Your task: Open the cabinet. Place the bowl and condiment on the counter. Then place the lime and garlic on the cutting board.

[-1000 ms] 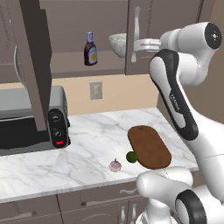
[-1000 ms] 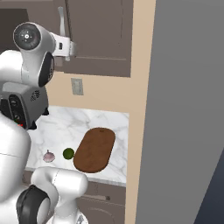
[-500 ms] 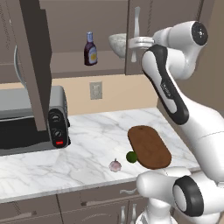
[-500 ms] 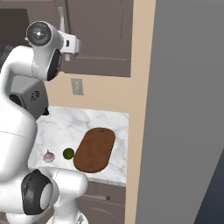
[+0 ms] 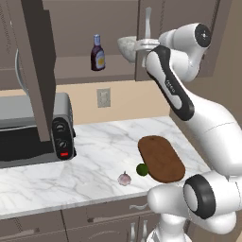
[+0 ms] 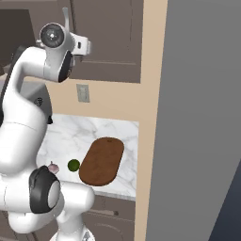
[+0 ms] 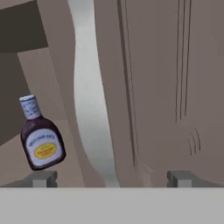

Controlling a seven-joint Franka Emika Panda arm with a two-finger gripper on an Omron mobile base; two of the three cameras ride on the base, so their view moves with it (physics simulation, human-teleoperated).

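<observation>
The cabinet (image 5: 189, 28) has its left door (image 5: 35, 71) swung wide open and its right door (image 7: 175, 87) shut. On the shelf stands the condiment (image 5: 98, 53), a dark bottle with a blue cap, also at the left of the hand view (image 7: 41, 140). The bowl (image 5: 125, 47) sits on the shelf to its right, half hidden by the right door. My gripper (image 5: 140, 45) is open and empty at the right door's silver bar handle (image 7: 92, 109), which runs up between the fingertips (image 7: 181, 178). On the counter (image 5: 94, 151) lie the cutting board (image 5: 160, 158), the lime (image 5: 142, 169) and the garlic (image 5: 124, 178).
A toaster oven (image 5: 28, 132) stands on the counter's left, under the open door. A wall outlet (image 5: 103, 97) is on the beige backsplash. A tall grey panel (image 6: 202, 117) closes off the right side. Low drawers (image 5: 94, 220) run below the counter edge.
My hand has moved forward, toward the cabinet, up to the right door's bar handle beside the bowl. The jaws stay open.
</observation>
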